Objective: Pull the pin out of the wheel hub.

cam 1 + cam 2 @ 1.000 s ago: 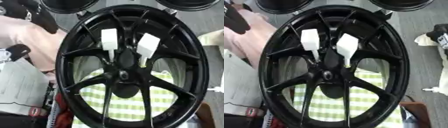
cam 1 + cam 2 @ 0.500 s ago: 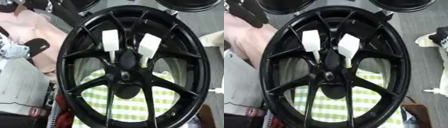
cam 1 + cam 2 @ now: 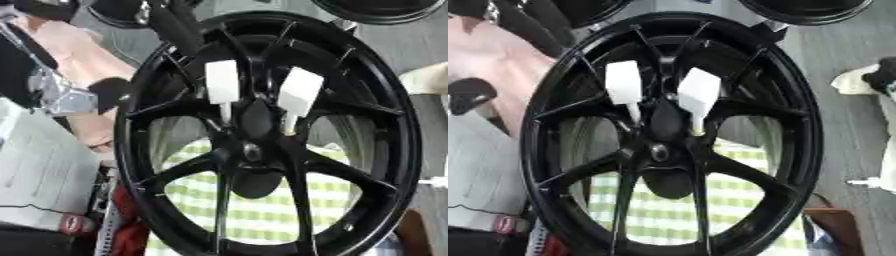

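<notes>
Centre frame, glossy blk spoked wheel hub (image 3: 262, 150), 2 white flat-handled pins (image 3: 623, 85), left hand in view.

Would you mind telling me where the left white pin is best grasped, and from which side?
Probably by the left pin's broad flat white head, coming from above. The head stands clear between the spokes, while its thin stem runs down into the hub.

Glossy black metal wheel hub (image 3: 262, 140), matt white plastic-looking pins (image 3: 221, 82), checked cloth (image 3: 262, 210)

black wheel hub (image 3: 262, 145); two white pins (image 3: 222, 82); green-and-white checked cloth (image 3: 254, 212) behind; pale pink sheet (image 3: 500, 65), possibly fabric.
</notes>
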